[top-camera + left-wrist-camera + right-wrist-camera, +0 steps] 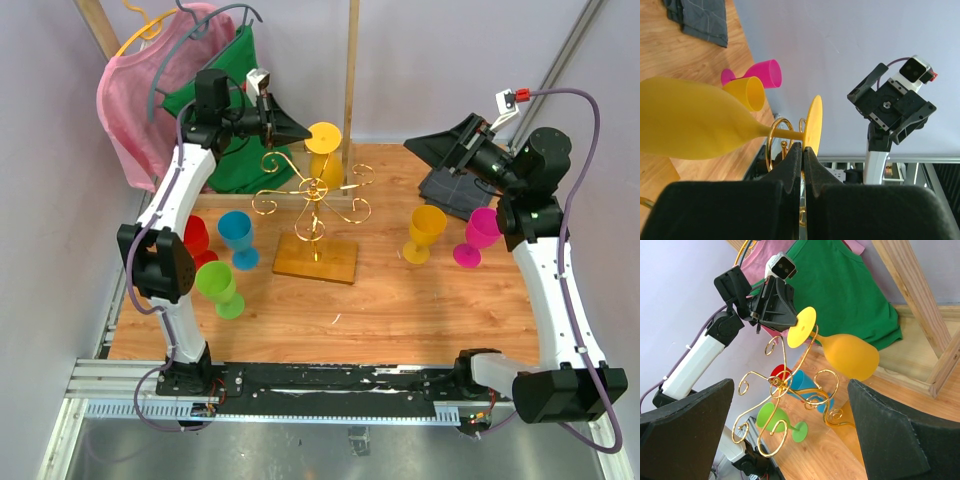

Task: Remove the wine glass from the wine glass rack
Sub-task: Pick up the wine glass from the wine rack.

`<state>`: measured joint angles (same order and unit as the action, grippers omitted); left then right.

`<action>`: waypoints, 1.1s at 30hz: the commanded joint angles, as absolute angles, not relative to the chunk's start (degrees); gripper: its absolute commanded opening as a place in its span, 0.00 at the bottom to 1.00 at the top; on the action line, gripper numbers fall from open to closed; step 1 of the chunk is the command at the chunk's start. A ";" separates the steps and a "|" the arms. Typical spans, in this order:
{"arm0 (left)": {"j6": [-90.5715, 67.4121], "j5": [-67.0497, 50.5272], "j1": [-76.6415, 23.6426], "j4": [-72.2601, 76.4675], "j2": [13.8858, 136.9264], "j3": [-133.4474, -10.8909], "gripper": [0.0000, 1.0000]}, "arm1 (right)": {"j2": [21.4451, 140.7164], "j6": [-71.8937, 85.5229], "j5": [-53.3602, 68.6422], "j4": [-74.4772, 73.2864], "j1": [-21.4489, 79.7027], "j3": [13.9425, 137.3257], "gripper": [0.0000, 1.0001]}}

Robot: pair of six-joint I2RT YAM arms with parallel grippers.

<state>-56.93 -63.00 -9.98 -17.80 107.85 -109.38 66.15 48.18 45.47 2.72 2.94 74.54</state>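
Note:
The gold wire wine glass rack [312,200] stands on its square wood base [316,258] mid-table. A yellow wine glass [323,137] hangs tilted on one scroll arm, foot up; its stem runs through a gold loop [780,131]. My left gripper [300,130] is shut on the rim of this glass's round foot [813,122], and its bowl [685,120] points away to the left. The right wrist view shows the same glass [850,355] and the rack [785,390]. My right gripper [430,145] is wide open and empty, raised to the right of the rack.
Red [196,238], blue [238,238] and green [218,288] glasses stand left of the rack. A second yellow glass [426,232] and a magenta one [478,235] stand to the right. A dark cloth [450,185] lies at the back right. A wooden clothes frame with pink and green garments [215,95] stands at the back left.

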 commanded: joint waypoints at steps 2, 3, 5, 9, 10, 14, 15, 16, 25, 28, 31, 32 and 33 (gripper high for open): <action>-57.08 -64.92 -10.63 -17.53 106.15 -108.01 0.00 | 64.75 48.08 46.79 4.43 1.77 74.11 0.98; -56.98 -65.07 -10.57 -17.69 105.64 -107.37 0.00 | 64.70 48.08 46.83 4.47 1.69 74.05 0.98; -56.70 -65.36 -10.58 -18.25 104.27 -105.88 0.00 | 64.53 48.10 46.80 4.48 1.67 74.00 0.98; -56.09 -66.12 -10.54 -19.01 102.38 -104.17 0.00 | 64.26 48.21 46.84 4.47 1.67 73.67 0.98; -56.08 -66.23 -10.48 -19.13 102.09 -104.17 0.00 | 64.27 48.25 46.85 4.48 1.67 73.59 0.98; -55.74 -66.41 -10.45 -19.73 100.70 -104.05 0.00 | 63.88 48.34 46.85 4.48 1.65 73.42 0.98; -55.73 -66.53 -10.38 -19.77 100.32 -103.91 0.00 | 63.80 48.41 46.85 4.48 1.61 73.39 0.98; -55.74 -66.60 -10.41 -19.77 100.04 -103.71 0.00 | 63.68 48.42 46.85 4.44 1.65 73.27 0.98; -55.15 -66.26 -9.51 -20.26 99.45 -103.28 0.00 | 62.88 48.40 47.09 3.70 1.58 73.71 0.98; -54.96 -66.30 -9.18 -20.51 99.18 -103.27 0.00 | 62.63 48.12 47.07 3.21 1.58 73.88 0.98; -54.40 -66.36 -8.08 -21.40 98.85 -102.86 0.00 | 62.42 48.16 47.02 3.14 1.58 73.74 0.98; -54.18 -66.40 -7.56 -21.68 98.80 -102.70 0.00 | 62.36 48.16 46.94 3.10 1.58 73.66 0.98; -53.96 -66.45 -6.95 -22.01 98.65 -102.60 0.00 | 62.40 48.16 46.93 3.10 1.58 73.68 0.98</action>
